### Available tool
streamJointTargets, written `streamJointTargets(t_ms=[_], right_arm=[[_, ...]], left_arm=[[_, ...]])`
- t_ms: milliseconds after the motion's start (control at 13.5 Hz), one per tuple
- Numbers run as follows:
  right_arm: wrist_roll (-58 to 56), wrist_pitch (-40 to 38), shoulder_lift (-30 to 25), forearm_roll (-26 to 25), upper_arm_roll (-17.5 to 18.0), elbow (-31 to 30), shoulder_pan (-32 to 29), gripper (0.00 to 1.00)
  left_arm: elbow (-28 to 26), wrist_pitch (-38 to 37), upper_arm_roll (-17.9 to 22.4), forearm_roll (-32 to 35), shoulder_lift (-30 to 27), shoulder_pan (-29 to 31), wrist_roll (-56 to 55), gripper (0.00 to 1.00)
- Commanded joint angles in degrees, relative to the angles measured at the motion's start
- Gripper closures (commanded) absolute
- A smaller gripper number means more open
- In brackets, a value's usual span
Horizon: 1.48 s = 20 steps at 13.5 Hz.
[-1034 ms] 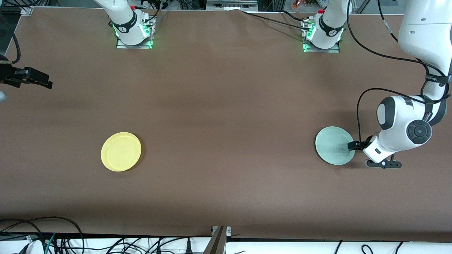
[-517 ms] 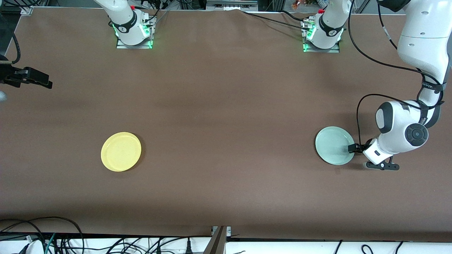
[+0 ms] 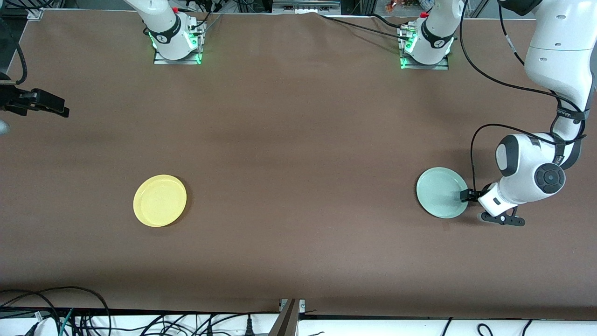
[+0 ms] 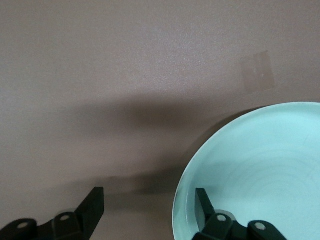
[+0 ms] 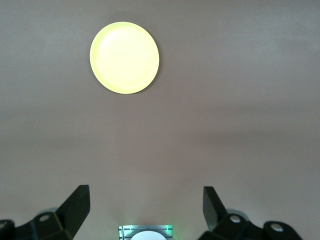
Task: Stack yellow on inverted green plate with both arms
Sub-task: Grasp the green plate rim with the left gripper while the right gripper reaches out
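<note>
I see the green plate [image 3: 441,192] on the brown table [image 3: 298,140], toward the left arm's end. It lies rim up, its hollow face to the camera. The left gripper [image 3: 464,195] is low at the plate's edge, at about 3 o'clock of the plate in the front view. In the left wrist view the left gripper [image 4: 149,207] has its jaws wide open. One finger [image 4: 201,205] stands over the inside of the green plate [image 4: 260,175], just past the rim, and the other finger stands over the bare table outside the rim. So the rim sits between the two fingers, and they are starting to close on it. I cannot tell if the inner finger touches the plate's surface.

The yellow plate [image 3: 160,200] lies flat and rim up toward the right arm's end of the table, well apart from the green plate. In the front view it is at about 9 o'clock from the green one, and a little nearer to the front camera.

The right gripper [image 3: 46,105] waits up in the air over the right arm's end of the table, at about 10 o'clock from the yellow plate. In the right wrist view the right gripper [image 5: 145,202] is wide open and holds nothing, and the yellow plate [image 5: 124,57] shows far from its fingers.

A small pale square patch [image 4: 257,71] lies on the table just beside the green plate.
</note>
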Motion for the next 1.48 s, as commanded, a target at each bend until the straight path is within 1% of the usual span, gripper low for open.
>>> streamJointTargets(t_ms=[0, 222, 296, 369, 443, 739, 1108, 1404], right_arm=[[-0.1, -0.2, 0.9, 1.0, 0.0, 1.1, -0.4, 0.00], [-0.1, 0.0, 0.9, 1.0, -0.2, 1.2, -0.4, 0.00], [-0.1, 0.4, 1.2, 1.0, -0.2, 1.1, -0.4, 0.00], [-0.1, 1.4, 1.5, 1.0, -0.1, 1.2, -0.4, 0.00], [-0.1, 3.8, 2.0, 1.2, -0.1, 1.1, -0.4, 0.00], [0.0, 4.5, 3.2, 3.0, -0.3, 1.1, -0.7, 0.00], [0.0, 5.1, 4.8, 3.1, -0.3, 1.1, -0.7, 0.00], [0.1, 5.1, 6.1, 2.6, -0.3, 1.1, -0.5, 0.00]], left_arm=[[0.3, -0.5, -0.2, 1.5, -0.1, 0.4, 1.3, 0.22], [0.2, -0.7, -0.2, 1.5, -0.1, 0.4, 1.4, 0.36], [0.2, -0.7, -0.3, 1.5, -0.1, 0.4, 1.4, 0.38], [0.2, -0.8, -0.2, 1.5, -0.1, 0.4, 1.4, 0.42], [0.2, -0.9, -0.3, 1.5, -0.1, 0.2, 1.3, 0.44], [0.2, -1.5, -0.4, 1.5, -0.3, 0.2, 1.3, 0.47], [0.2, -3.8, -0.9, 1.0, -0.9, 0.2, 1.1, 0.48], [0.2, -3.9, -0.9, 1.0, -1.0, 0.2, 1.2, 0.48]])
